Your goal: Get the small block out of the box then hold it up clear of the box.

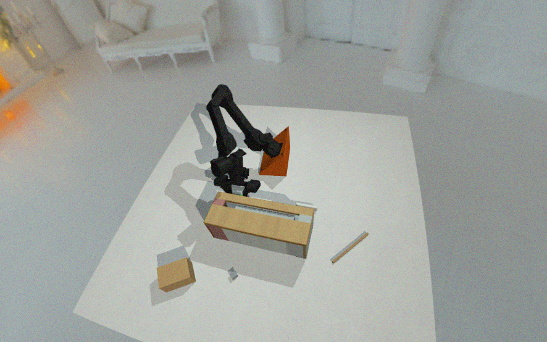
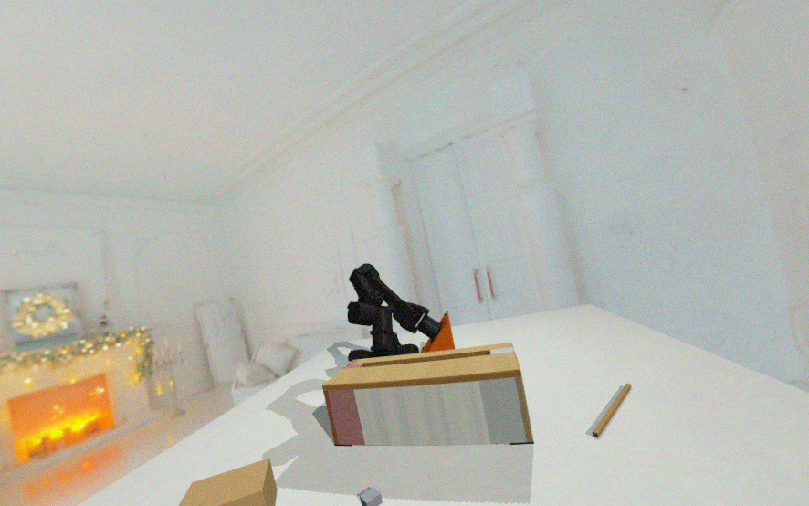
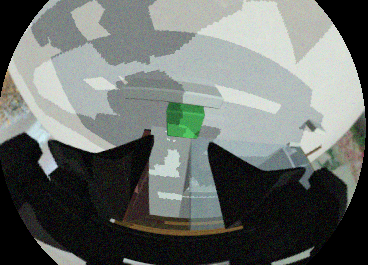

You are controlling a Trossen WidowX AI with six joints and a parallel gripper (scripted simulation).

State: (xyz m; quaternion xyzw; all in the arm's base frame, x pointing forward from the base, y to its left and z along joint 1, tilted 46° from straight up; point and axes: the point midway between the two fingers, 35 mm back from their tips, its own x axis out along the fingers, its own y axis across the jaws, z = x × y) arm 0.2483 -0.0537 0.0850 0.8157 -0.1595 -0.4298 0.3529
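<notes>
The small green block (image 3: 185,120) is outside the box, on the table (image 1: 373,170) on the arm's side; the wrist view shows it just beyond my fingertips, and the top view shows only a sliver of green there. My gripper (image 1: 238,192) (image 3: 181,142) is open, low beside the box near its pink end, with nothing held between its fingers. The wooden-topped box (image 1: 263,223) (image 2: 424,372) stands upright with a slot in its top. In the exterior view the box hides the block and my fingertips.
A pale bar (image 3: 200,97) lies just behind the block. An orange wedge (image 1: 278,165) (image 2: 447,336) stands beside the arm. A wooden block (image 1: 173,275) (image 2: 231,485) and a small grey piece (image 1: 233,273) (image 2: 369,496) lie across the box from me; a wooden stick (image 1: 350,247) (image 2: 612,411) lies right.
</notes>
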